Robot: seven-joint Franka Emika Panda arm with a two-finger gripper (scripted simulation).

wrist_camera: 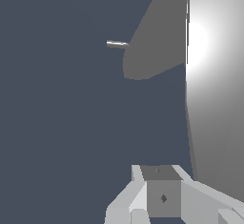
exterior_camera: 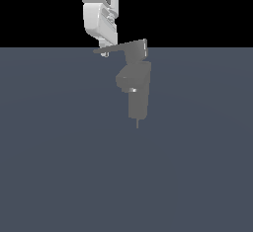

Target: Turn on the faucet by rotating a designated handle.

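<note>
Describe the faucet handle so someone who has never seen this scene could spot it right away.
Find the grey upright faucet standing alone near the middle of the dark floor in the exterior view. On its top sits a small block, and from it the handle runs out toward the exterior view's left, under the white pincer. It is thin, flat and tapering, unlike the thick column below.

The exterior view stands well back, facing the matte grey blocky faucet (exterior_camera: 134, 85) level-on against the slate-blue ground. The wrist view sits right beside it, sharing that grey faucet (wrist_camera: 157, 37), the white pincer and the ground.
</note>
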